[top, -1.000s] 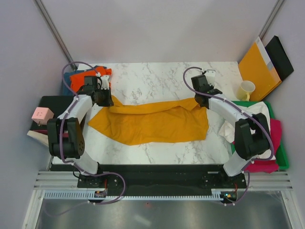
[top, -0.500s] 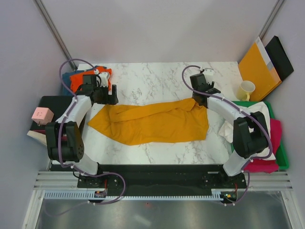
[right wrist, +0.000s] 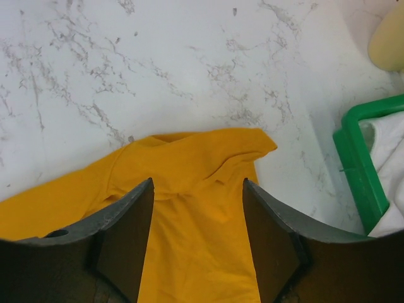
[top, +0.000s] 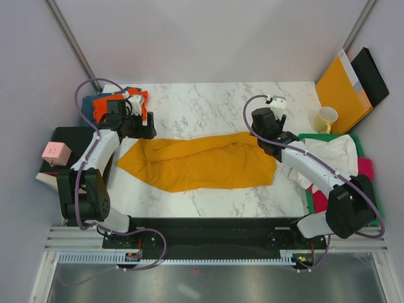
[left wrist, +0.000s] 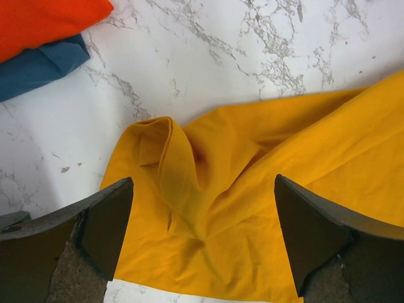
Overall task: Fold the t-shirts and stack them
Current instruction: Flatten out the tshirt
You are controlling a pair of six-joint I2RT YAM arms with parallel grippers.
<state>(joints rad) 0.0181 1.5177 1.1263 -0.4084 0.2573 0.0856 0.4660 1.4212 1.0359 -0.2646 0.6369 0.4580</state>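
Note:
The mustard-yellow t-shirt (top: 196,163) lies rumpled across the middle of the marble table, its far edge folded over. My left gripper (top: 142,128) hovers open over the shirt's far left corner (left wrist: 252,189); its jaws stand wide apart with nothing between them. My right gripper (top: 270,128) is open above the far right corner (right wrist: 196,183), also holding nothing. An orange t-shirt (top: 117,101) lies folded on a teal-blue one (top: 88,117) at the far left. White (top: 334,148) and magenta (top: 364,170) t-shirts sit in the green bin (top: 374,205).
An orange-brown envelope (top: 344,88) and a black folder (top: 372,74) lean at the back right, beside a cream cup (top: 326,118). A pink box (top: 55,152) and a black tray (top: 66,136) sit off the table's left edge. The bin's rim (right wrist: 356,164) is right of my right gripper.
Both grippers have opened and let go of the yellow shirt's far edge, which now lies on the table. Both arms have lifted slightly; the right one swung nearer.

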